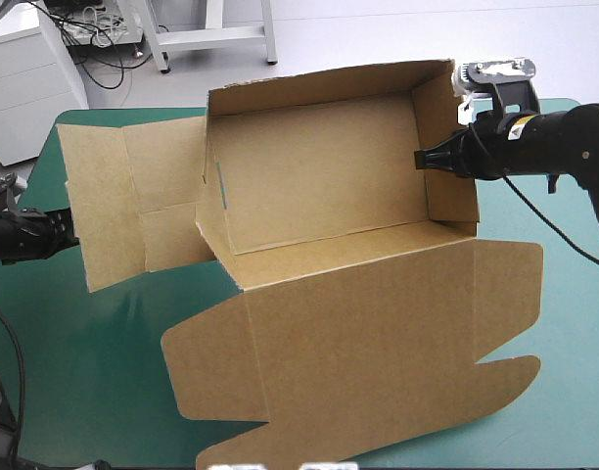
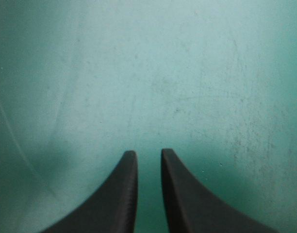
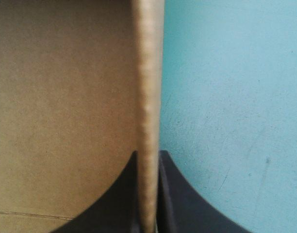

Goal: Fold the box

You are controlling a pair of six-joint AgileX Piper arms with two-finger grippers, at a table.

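Teal-green cover [image 1: 65, 392] spreads over the bench, and the box [image 1: 319, 181] fills the middle of the high frame, from upper centre down to the lower edge. From above, the brown board reads as a half-made tray. Its far wall and right end wall [image 1: 446, 147] stand upright. A broad lid panel [image 1: 378, 343] with cut tabs lies flat toward the lower part of the frame, and creased flaps [image 1: 114, 196] spread flat toward the left centre.

The right claw [image 1: 420, 160] comes in from the upper right and meets the right end wall near its top edge. Only the right wrist camera shows the grip. The wall's raw edge runs straight out from between the two black fingers [image 3: 114, 204], which are clenched on it, with brown board on one side and bare cover on the other.

The left claw [image 1: 69, 233] sits at the left edge of the high frame, just beside the spread flaps. Its own camera shows only bare cover ahead, with its fingers slightly parted and grasping nothing.
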